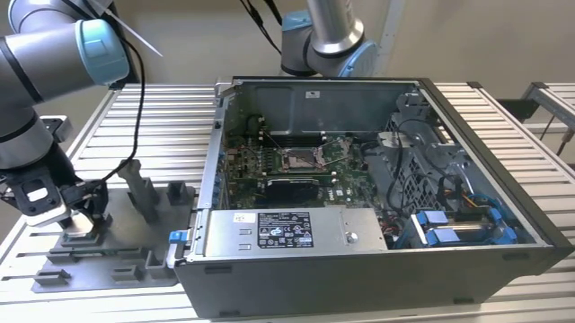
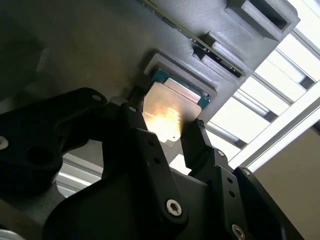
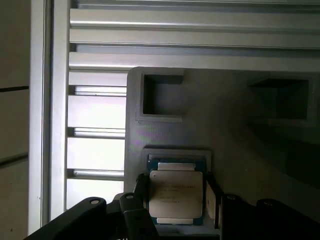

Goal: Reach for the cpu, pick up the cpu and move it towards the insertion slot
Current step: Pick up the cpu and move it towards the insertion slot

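Note:
The cpu (image 3: 176, 195), a small silvery square plate on a green edge, lies in the shallow recess of a grey fixture block (image 3: 170, 125). Both wrist views show it there, and in the second wrist view its bright face (image 2: 167, 112) sits between black fingers (image 2: 137, 130). My gripper (image 3: 175, 202) is down on it, with one finger against each opposite side, shut on the cpu. In the exterior view the gripper (image 1: 83, 225) is low over the fixture plate (image 1: 117, 266) at the view's left. The insertion slot (image 1: 301, 159), a shiny square frame, sits on the motherboard inside the open case.
The open computer case (image 1: 503, 202) fills the exterior view's middle and right, its left wall standing between fixture and slot. A white-labelled silver box (image 1: 287, 232) lies at its front. Upright grey fixture posts (image 1: 139, 188) stand beside the gripper. A second arm (image 1: 328, 33) hangs behind the case.

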You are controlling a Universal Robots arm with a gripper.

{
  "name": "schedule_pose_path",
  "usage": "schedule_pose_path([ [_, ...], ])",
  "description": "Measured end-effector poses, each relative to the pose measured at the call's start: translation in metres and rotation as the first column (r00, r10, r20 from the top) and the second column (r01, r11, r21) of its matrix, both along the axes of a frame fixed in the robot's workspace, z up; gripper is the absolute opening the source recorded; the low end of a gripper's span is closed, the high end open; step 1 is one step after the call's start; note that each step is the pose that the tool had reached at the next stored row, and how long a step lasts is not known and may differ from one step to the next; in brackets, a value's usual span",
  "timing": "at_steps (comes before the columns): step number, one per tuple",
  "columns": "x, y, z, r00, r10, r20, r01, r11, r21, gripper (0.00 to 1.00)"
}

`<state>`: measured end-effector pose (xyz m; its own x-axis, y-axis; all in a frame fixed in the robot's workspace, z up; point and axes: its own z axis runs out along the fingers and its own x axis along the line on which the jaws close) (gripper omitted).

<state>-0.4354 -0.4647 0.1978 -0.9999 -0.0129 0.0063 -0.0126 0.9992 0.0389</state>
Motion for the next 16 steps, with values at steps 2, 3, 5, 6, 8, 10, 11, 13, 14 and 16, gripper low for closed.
schedule_pose_path([
  [2,0.0000,0.0000,0.0020,1.0000,0.000,0.0000,0.000,1.0000,0.0000,0.00],
  [3,0.0000,0.0000,0.0032,1.0000,0.000,0.0000,0.000,1.0000,0.0000,0.00],
  [5,0.0000,0.0000,0.0056,1.0000,0.000,0.0001,0.000,1.0000,0.0000,0.00],
  [6,0.0000,0.0000,0.0068,1.0000,0.000,0.0000,0.000,1.0000,0.0000,0.00],
  [8,0.0000,0.0000,0.0092,1.0000,0.000,0.0000,0.000,1.0000,0.0001,0.00],
  [10,0.0000,0.0000,0.0118,1.0000,0.000,0.0001,0.000,1.0000,0.0001,0.00],
  [11,0.0000,0.0000,0.0131,1.0000,0.000,0.0000,0.000,1.0000,0.0000,0.00],
  [13,0.0000,0.0000,0.0157,1.0000,0.000,0.0000,0.000,1.0000,0.0001,0.00],
  [14,0.0000,0.0000,0.0169,1.0000,0.000,0.0000,0.000,1.0000,0.0000,0.00],
  [16,0.0000,0.0000,0.0197,1.0000,0.000,0.0000,0.000,1.0000,0.0001,0.00],
])
